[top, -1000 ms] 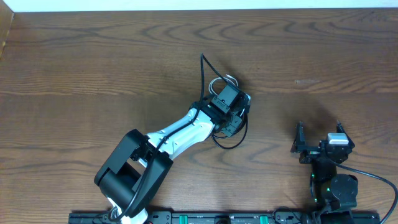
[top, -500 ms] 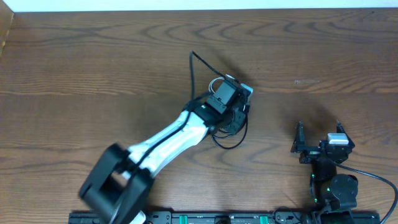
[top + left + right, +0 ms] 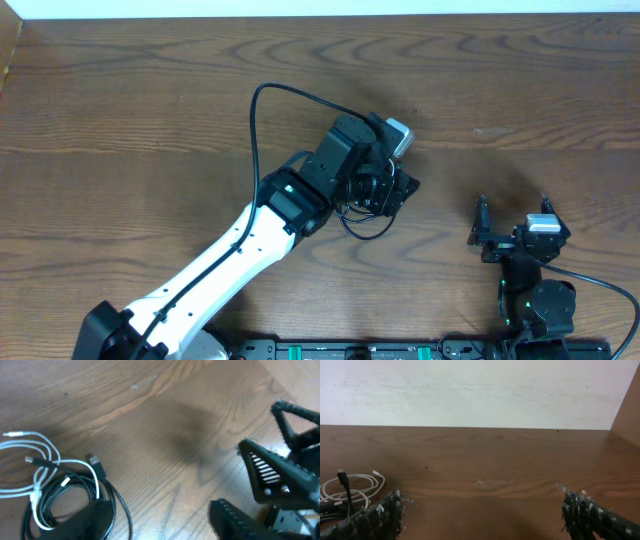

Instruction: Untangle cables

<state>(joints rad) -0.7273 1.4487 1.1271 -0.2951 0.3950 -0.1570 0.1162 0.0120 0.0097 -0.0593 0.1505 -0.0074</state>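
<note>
Left gripper has swung farther out and turned since a second ago, over the cables.
Its fingers are spread and pinch nothing, one blurred over the heap. The white cable and black cables lie tangled mid-table. The right gripper sits well apart, spread wide and empty.
</note>
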